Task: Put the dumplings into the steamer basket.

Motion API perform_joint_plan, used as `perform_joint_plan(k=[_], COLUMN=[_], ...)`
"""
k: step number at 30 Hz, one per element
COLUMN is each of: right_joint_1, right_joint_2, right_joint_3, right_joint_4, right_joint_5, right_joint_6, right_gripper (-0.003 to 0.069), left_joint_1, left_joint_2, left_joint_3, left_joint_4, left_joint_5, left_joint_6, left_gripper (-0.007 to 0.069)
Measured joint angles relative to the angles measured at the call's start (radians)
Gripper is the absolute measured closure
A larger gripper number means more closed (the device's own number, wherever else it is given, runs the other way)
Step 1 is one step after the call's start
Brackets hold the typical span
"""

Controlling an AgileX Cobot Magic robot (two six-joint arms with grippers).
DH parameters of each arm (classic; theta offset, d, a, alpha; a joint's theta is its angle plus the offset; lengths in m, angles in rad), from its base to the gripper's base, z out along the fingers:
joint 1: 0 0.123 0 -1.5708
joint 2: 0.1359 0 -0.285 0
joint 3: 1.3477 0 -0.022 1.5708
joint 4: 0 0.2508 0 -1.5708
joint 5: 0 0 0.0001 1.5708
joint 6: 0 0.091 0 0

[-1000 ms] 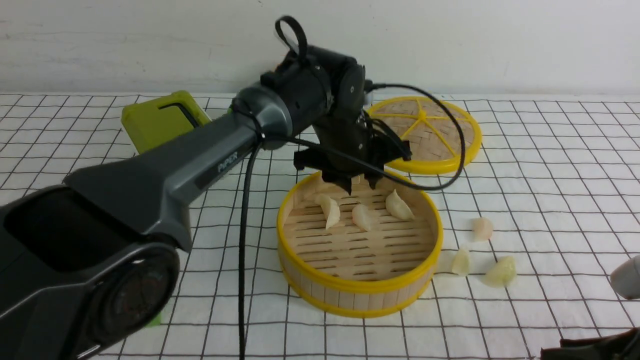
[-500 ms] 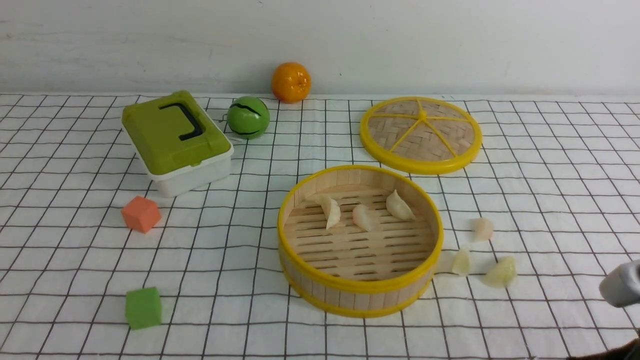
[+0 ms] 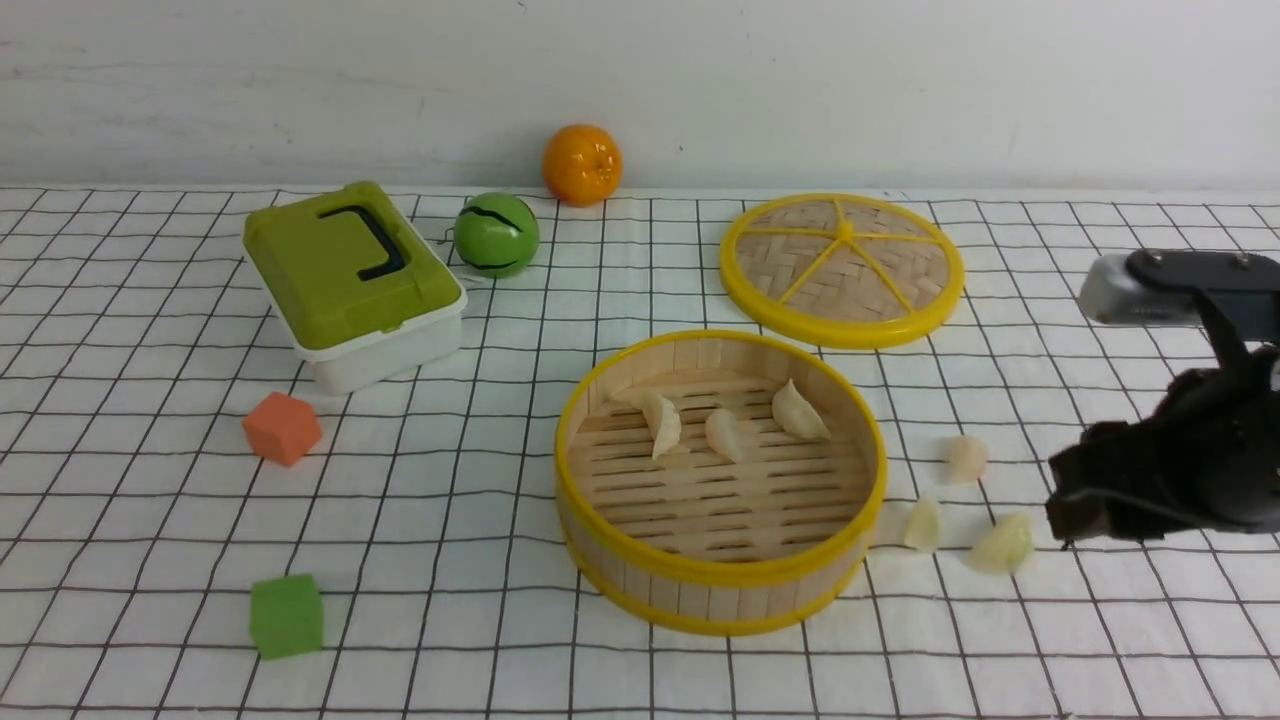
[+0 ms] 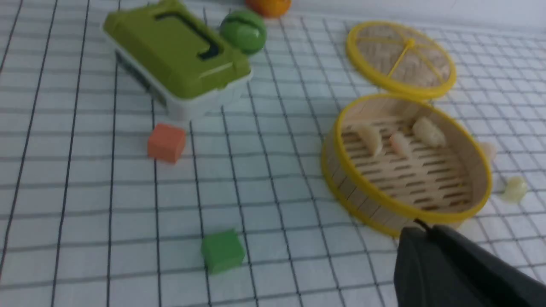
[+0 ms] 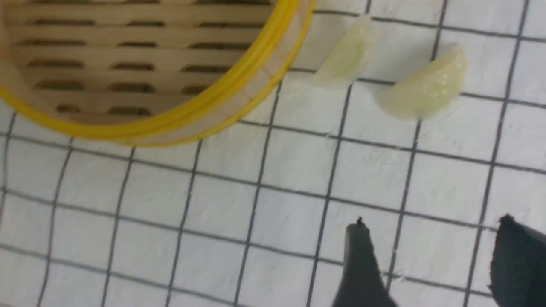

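Observing the steamer basket (image 3: pixel 720 572) upright on the gridded table (image 3: pixel 460 600), near the middle of the front view. Counting three dumplings (image 3: pixel 797 412) inside, on the slatted floor towards the far side, apart from one another. Counting three more on the table, just beyond the basket's right side: a pale pinkish one (image 3: pixel 966 459) farthest away, a yellowish one (image 3: pixel 923 524) close to the rim, a larger greenish one (image 3: pixel 1003 545) farther right.

Finding the right gripper (image 5: pixel 433 219) to the right of these, near the larger one, with fingers spread wide and empty. Judging it clear of the table surface. Reading the left gripper (image 4: pixel 420 226) as closed, fingertips together, holding nothing visible; noted in the left wrist view only.

Noting also the woven lid (image 3: pixel 842 270) behind the basket, lying flat. Logging at left the green-lidded box (image 3: pixel 355 280), with the green ball (image 3: pixel 497 235) just beside and the orange ball (image 3: pixel 582 165) near the wall (image 3: pixel 900 90). Recording the orange cube (image 3: pixel 283 429) in front of the box, and the green cube (image 3: pixel 287 616) nearer the camera.
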Motion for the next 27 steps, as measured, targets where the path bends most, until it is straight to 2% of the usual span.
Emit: perform_joint_plan(k=[2,5,6,9,13,17,20,22,24,26,27], right_joint_1=[0.0,0.0,0.0,-0.001,-0.001,-0.001,-0.001,-0.001,-0.002,-0.004,-0.004], right_joint_2=[0.032,0.137,0.143,0.238,0.329,0.383,0.419,0.445,0.447,0.448,0.448], right_joint_3=[-0.016,-0.03,-0.03,-0.03,-0.03,-0.03,-0.031,-0.037,-0.04,-0.041,-0.041], right_joint_4=[-0.046,-0.157,-0.161,-0.188,-0.188,-0.157,-0.158,-0.175,-0.181,-0.197,-0.204], right_joint_5=[-0.016,-0.094,-0.094,-0.167,-0.259,-0.317,-0.345,-0.354,-0.352,-0.352,-0.351], right_joint_6=[0.063,0.246,0.256,0.401,0.467,0.477,0.477,0.477,0.477,0.477,0.473], right_gripper=[0.0195,0.0149,0.0148,0.0139,0.0139,0.0139,0.0166,0.0241,0.0278,0.0364,0.0379], left_joint_1=[0.0,0.0,0.0,0.0,0.0,0.0,0.0,0.0,0.0,0.0,0.0], left_joint_2=[-0.043,-0.114,-0.116,-0.138,-0.138,-0.139,-0.139,-0.139,-0.139,-0.14,-0.14], left_joint_3=[0.055,0.138,0.145,0.192,0.25,0.303,0.334,0.346,0.346,0.346,0.346], left_joint_4=[0.0,0.025,0.028,0.099,0.182,0.236,0.246,0.249,0.251,0.256,0.257], left_joint_5=[0.021,0.032,0.031,0.002,-0.01,-0.013,-0.031,-0.063,-0.075,-0.091,-0.096], left_joint_6=[-0.009,-0.014,-0.014,-0.016,-0.012,-0.01,-0.01,-0.01,-0.01,-0.01,-0.01], left_gripper=[0.0636,0.0636,0.0636,0.0636,0.0636,0.0636,0.0636,0.0636,0.0636,0.0636,0.0636])
